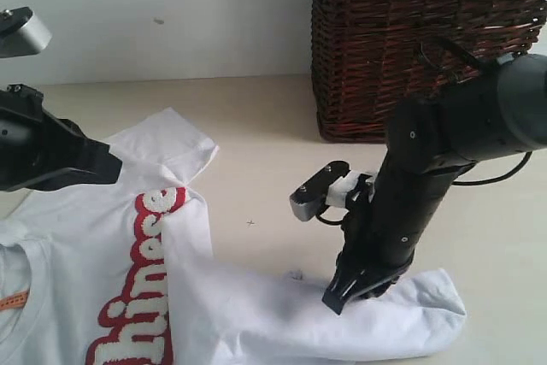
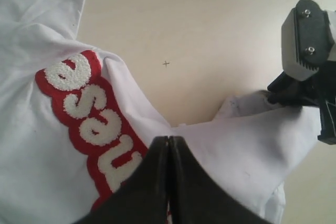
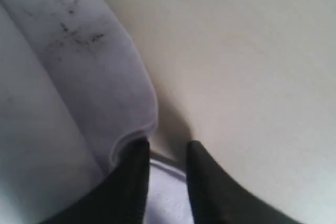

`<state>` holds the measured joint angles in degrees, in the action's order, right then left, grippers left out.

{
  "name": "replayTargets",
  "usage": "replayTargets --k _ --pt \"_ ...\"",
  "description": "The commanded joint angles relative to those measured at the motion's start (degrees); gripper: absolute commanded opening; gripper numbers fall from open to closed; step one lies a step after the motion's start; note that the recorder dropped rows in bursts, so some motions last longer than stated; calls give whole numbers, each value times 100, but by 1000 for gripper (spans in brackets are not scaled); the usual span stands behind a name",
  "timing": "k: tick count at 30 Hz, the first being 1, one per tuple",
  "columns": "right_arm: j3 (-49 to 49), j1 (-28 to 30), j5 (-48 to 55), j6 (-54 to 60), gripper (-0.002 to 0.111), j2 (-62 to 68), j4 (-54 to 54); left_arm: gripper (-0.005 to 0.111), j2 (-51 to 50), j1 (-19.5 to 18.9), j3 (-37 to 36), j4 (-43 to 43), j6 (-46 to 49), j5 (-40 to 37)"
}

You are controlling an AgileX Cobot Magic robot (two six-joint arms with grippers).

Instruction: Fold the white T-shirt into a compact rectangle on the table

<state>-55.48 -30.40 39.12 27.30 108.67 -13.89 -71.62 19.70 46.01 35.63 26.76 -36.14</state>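
Right of the exterior view: right hand, carried on a black forearm that slopes steeply down from an elbow in front of the wicker basket, with its tips pointing down.
- Its fingers stand slightly parted with a narrow gap between them.
- The tips rest on a long flap of the white T-shirt, right at the flap's rounded, hemmed edge.
- Whether any cloth is pinched between them cannot be told.

Left of the same view: left hand, on a dark arm reaching in high and angled down from the edge.
- Its fingers are pressed together and nothing shows between them.
- It hangs over the shirt just beside the red band with fuzzy white letters.

White T-shirt: lies front up on the pale beige surface, lower left.
- One sleeve is spread toward the back.
- An orange neck tag shows at the collar.
- The flap stretches rightward along the near edge to the right hand.

Basket: stands at the back right, well apart from the shirt.
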Motion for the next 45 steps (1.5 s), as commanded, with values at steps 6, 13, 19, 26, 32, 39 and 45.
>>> replayTargets --k 6,13,19,26,32,39,45 --pt "-32 -93 -110 65 19 14 340 0 58 37 -3 120 23 -58" --pt "-289 -93 -233 -1623 0 14 2209 0 58 37 -3 120 34 -56" --pt "-689 -93 294 -3018 0 -84 3744 0 58 37 -3 120 34 -56" --pt "-689 -93 263 -399 10 -984 942 0 58 37 -3 164 95 -56" --pt "-496 -93 1585 370 52 -1600 193 0 58 37 -3 214 146 -119" --pt "333 -292 352 180 54 -1220 467 0 58 37 -3 236 146 -213" --pt "235 -660 -115 -808 27 -769 1176 0 58 37 -3 316 165 -207"
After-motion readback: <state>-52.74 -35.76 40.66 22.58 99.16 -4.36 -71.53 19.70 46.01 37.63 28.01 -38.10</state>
